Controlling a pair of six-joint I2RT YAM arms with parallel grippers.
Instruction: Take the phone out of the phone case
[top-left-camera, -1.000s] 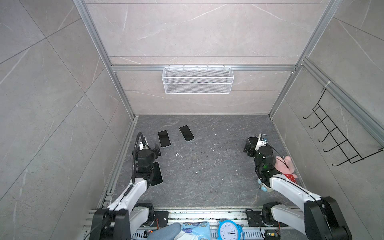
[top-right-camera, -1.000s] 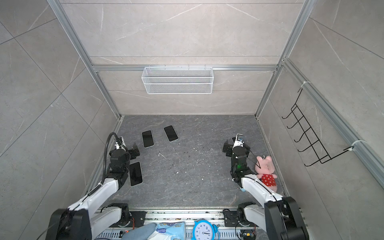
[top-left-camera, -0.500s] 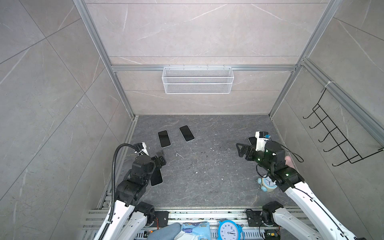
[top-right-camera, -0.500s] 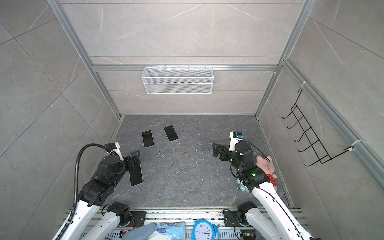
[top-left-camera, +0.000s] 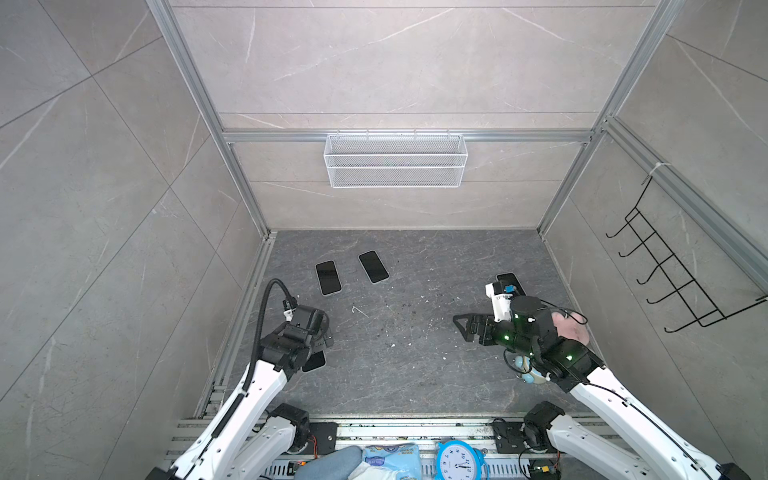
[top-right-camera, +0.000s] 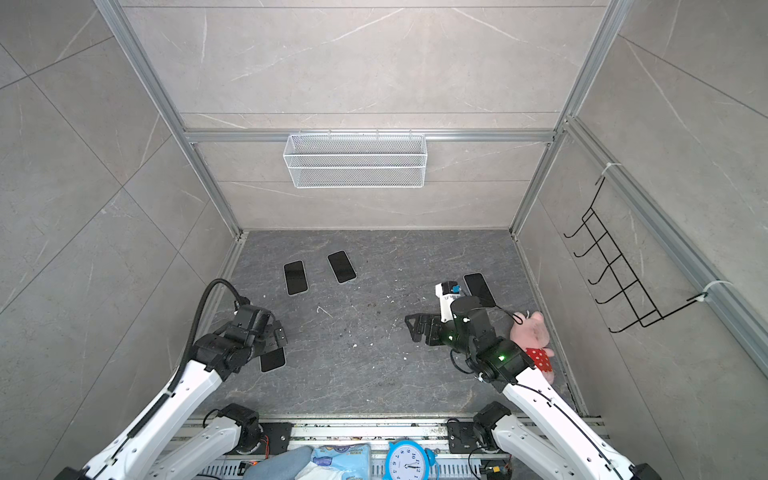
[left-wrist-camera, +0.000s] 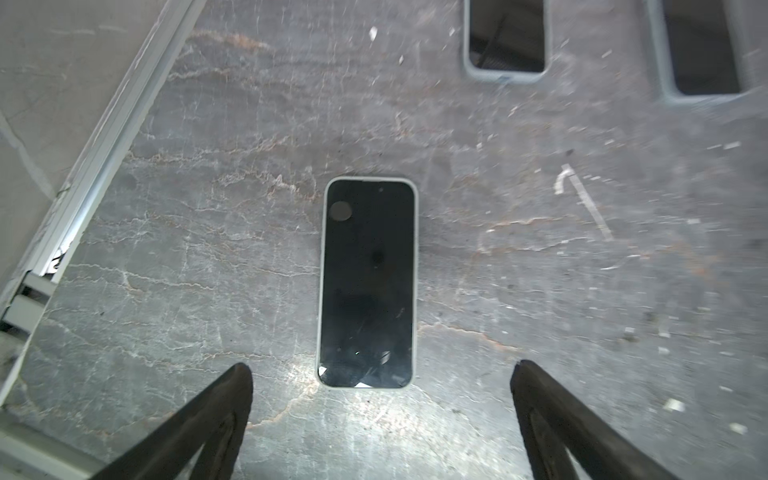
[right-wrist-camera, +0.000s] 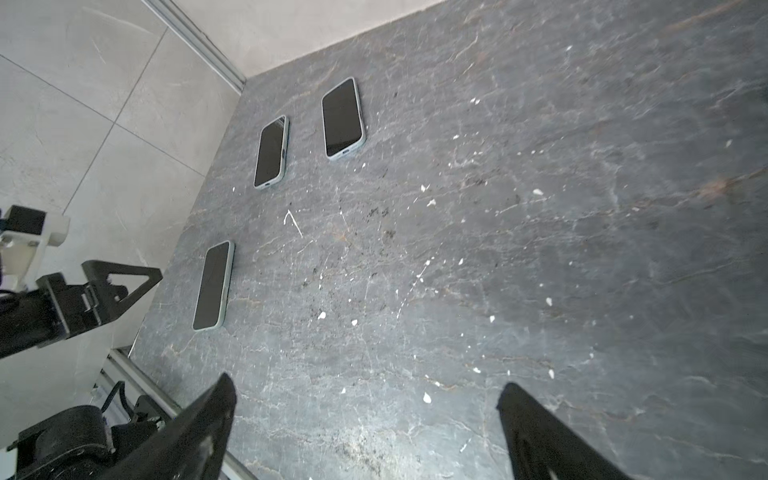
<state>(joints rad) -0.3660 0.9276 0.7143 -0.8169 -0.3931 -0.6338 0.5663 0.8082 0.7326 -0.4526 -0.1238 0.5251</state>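
In both top views your left gripper (top-right-camera: 279, 334) hangs low over the phone (top-right-camera: 272, 360), which is half hidden just beneath it. The right gripper (top-left-camera: 463, 324) hovers well apart over bare floor (top-left-camera: 415, 374), holding nothing. In the left wrist view the jaws stand wide and empty. The phone lies straight ahead between them, screen up, inside its pale case (left-wrist-camera: 320, 291). In the right wrist view the jaws are spread too, and the phone lies well ahead, beside the left gripper. I judge this as the approach step. Next, lower the left gripper onto the case edges and bring the right one to help.
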